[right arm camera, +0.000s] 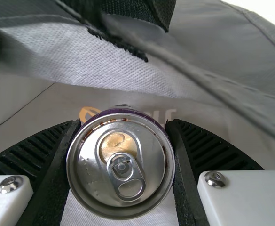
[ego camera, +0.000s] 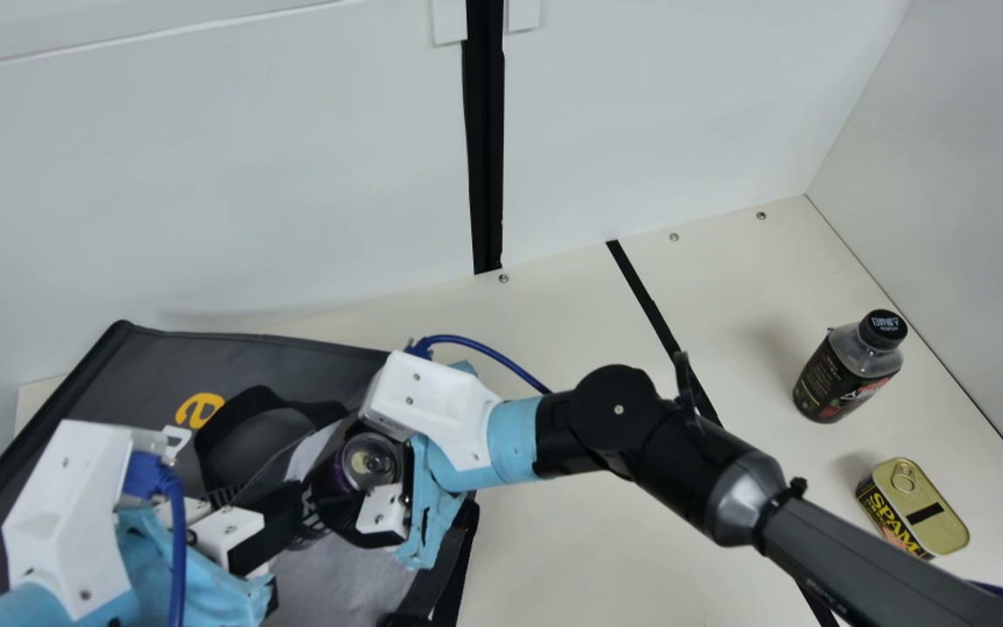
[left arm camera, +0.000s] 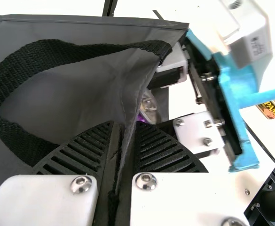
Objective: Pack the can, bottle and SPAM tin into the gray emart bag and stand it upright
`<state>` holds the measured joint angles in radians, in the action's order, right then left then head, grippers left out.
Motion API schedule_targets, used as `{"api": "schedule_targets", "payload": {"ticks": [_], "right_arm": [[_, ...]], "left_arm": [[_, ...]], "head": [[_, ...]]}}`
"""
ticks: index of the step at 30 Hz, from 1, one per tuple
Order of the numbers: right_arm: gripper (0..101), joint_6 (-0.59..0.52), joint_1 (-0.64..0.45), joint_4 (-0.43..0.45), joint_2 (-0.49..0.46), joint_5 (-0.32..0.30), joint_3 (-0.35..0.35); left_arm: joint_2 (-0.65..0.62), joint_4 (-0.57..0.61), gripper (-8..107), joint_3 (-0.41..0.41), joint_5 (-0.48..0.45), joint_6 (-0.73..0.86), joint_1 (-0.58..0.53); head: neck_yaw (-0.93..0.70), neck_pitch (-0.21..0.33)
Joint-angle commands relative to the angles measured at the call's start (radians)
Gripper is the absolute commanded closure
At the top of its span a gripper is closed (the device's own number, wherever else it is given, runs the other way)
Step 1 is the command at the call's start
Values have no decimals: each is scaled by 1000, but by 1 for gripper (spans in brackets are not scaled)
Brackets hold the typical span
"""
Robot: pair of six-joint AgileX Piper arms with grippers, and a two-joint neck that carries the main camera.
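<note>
"One can: where, and why so?"

"At the mouth of the gray emart bag, its sides squeezed by the right gripper, lid towards that wrist, probably to go in base first."

"And the left gripper?"

"Pinching the bag's edge, likely to hold the mouth open."

"Bottle and SPAM tin?"

"On the table, well outside the bag, presumably awaiting their turn."

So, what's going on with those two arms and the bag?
The robot's left arm has the edge of the gray bag pinched in its jaws, while its right arm grips a drink can at the bag's open mouth. A bottle and a SPAM tin are on the table, not yet packed.
</note>
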<state>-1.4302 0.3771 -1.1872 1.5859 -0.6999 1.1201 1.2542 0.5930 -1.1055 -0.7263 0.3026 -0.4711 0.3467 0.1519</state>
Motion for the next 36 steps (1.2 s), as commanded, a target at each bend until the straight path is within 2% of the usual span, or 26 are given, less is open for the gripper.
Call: {"api": "schedule_targets", "payload": {"ticks": [1,7,21,36], "right_arm": [[101,-10,6,-4,19,-4,10],[101,-32,25,-13,69,-1,37],[55,-49,44,-14,114,-1,61],[6,-35,35,18,85,-10,40]], "left_arm": [[0,0,107,0,0,0,0],[0,0,107,0,0,0,0],[0,0,107,0,0,0,0],[0,0,107,0,0,0,0]], "head": [[2,23],[2,23],[2,23],[2,23]]}}
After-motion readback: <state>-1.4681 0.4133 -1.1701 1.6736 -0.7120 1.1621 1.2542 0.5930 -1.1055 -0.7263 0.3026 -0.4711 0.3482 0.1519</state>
